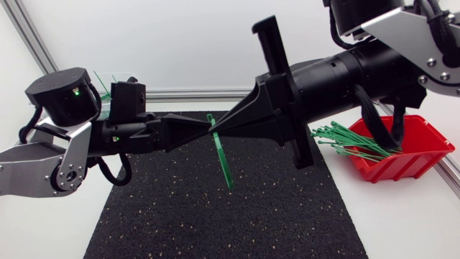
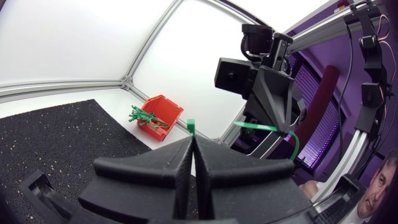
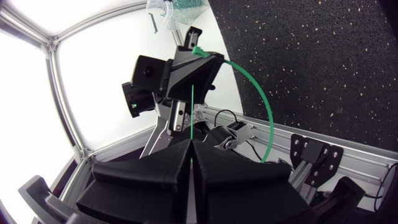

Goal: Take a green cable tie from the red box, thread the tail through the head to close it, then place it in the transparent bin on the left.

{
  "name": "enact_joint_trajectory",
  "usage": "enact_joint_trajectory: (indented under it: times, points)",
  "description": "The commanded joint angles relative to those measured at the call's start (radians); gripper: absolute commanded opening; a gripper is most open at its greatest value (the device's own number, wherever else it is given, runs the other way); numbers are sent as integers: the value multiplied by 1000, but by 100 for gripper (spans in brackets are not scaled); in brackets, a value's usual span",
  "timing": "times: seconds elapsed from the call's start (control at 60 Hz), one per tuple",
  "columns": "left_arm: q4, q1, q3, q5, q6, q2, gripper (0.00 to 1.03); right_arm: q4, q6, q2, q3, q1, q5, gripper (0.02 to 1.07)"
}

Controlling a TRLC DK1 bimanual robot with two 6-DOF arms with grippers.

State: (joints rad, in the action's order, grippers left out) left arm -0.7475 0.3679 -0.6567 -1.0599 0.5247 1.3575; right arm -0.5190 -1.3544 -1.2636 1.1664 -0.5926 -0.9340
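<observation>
Station check: my left gripper and right gripper stand tip to tip above the middle of the black mat. Both are clamped on one green cable tie.

- **Left wrist view:** my left fingers are pressed together, with the tie's head end standing out of their tips.
- **Right wrist view:** my right fingers are closed on the thin tail.
- **Strap:** between the two grips it bows out in an open arc. I cannot tell whether the tail has entered the head.
- **Red box:** it sits on the table just off the mat's right edge, under my right arm. Loose green ties spill over its rim toward the mat.
- **Transparent bin:** it stands behind my left arm, with green showing inside.
</observation>
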Motion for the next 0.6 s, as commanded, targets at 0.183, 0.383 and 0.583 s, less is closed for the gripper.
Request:
enact_joint_trajectory:
  times: [0.183,0.383,0.583]
  points:
    - [-27,48,37,26,29,-26,3,24,-26,101,-80,36,1,8]
    - [-32,78,49,44,28,-24,3,22,-26,124,-108,50,-9,8]
    - [-38,91,63,51,28,-47,3,28,-26,128,-129,47,-11,8]
